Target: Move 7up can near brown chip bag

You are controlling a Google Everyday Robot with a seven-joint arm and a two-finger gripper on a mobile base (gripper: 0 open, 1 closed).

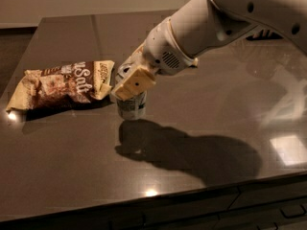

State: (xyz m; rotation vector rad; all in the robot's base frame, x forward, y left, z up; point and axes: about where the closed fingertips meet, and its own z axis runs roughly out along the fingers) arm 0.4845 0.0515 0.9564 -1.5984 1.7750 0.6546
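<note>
The 7up can [130,107] is standing roughly upright on the dark table [72,176], left of the table's centre, just beside the right end of the brown chip bag [60,86]; I cannot tell whether can and bag are touching, or whether the can's base is fully seated on the surface. My hand [127,83] is closing around the upper part of the can from the right, with the jaws drawn in against its sides. One pale finger pad [136,82] is covering the near face of the can's rim, and the other finger is sitting behind it. The bag is lying flat, its white lettering facing up. My white arm [206,28] is reaching in from the upper right, and it is casting a broad shadow [192,152] across the table in front of the can.
</note>
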